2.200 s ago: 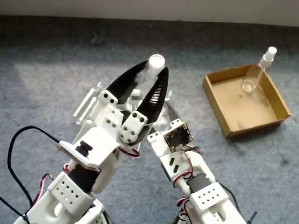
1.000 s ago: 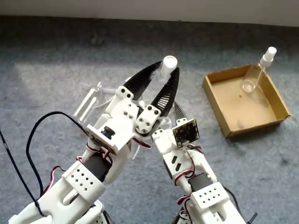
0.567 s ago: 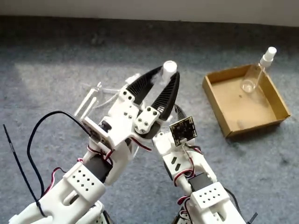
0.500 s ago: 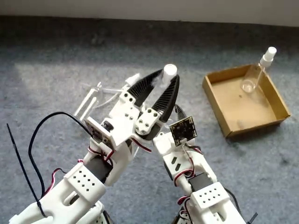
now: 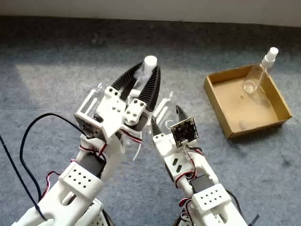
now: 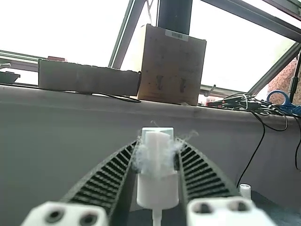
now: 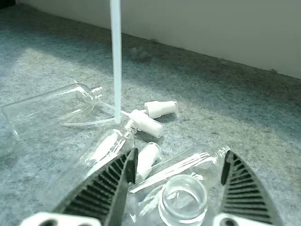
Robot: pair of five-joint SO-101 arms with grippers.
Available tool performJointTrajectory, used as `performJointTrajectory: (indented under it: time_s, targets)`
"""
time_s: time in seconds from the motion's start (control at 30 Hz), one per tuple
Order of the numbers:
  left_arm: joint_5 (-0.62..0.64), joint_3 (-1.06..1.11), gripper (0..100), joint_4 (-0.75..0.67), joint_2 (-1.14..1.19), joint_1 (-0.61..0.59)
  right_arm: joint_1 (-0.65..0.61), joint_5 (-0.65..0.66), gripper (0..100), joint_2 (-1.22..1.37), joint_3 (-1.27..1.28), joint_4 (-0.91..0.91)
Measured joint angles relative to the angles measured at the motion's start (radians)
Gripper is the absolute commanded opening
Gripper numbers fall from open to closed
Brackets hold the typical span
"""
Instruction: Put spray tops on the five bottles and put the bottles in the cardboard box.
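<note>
My left gripper [image 5: 148, 70] is shut on a white spray top [image 5: 150, 61], held high over the carpet. In the left wrist view the spray top [image 6: 157, 188] sits upright in my left gripper [image 6: 157, 146]. Its thin dip tube [image 7: 115, 56] hangs down in the right wrist view. My right gripper [image 5: 165, 115] is lower and to the right. Its jaws stand on either side of an upright clear bottle with an open mouth [image 7: 183, 202]. Clear bottles [image 7: 47, 110] and loose spray tops [image 7: 150, 115] lie on the carpet ahead.
The cardboard box [image 5: 277, 101] stands at the right with one capped bottle [image 5: 257, 77] leaning in its far corner. More clear parts [image 5: 89, 101] lie left of the left gripper. A wall runs along the back of the grey carpet.
My left gripper has swung to the left and a little back with the spray top, uncovering the right gripper's fingers. The right arm has hardly moved.
</note>
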Motion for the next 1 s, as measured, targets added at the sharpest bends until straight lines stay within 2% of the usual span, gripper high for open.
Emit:
performJointTrajectory:
  time_s: [0.23,0.47,0.7,0.9,1.0]
  targets:
    - [0.0,0.0,1,0.0,-0.008,-0.005,0.0,0.0,25.2,0.0,0.0,0.0]
    - [0.0,0.0,1,0.012,-0.141,-0.006,0.0,0.0,25.4,0.0,0.0,0.0]
    - [0.0,0.009,1,0.206,-0.265,-0.006,0.0,0.0,25.5,0.0,0.0,0.006]
    - [0.0,0.009,1,0.318,-0.399,-0.014,0.037,0.0,25.5,0.0,0.0,0.009]
    - [0.0,0.009,1,0.404,-0.466,-0.014,0.035,0.0,25.6,0.0,0.0,0.063]
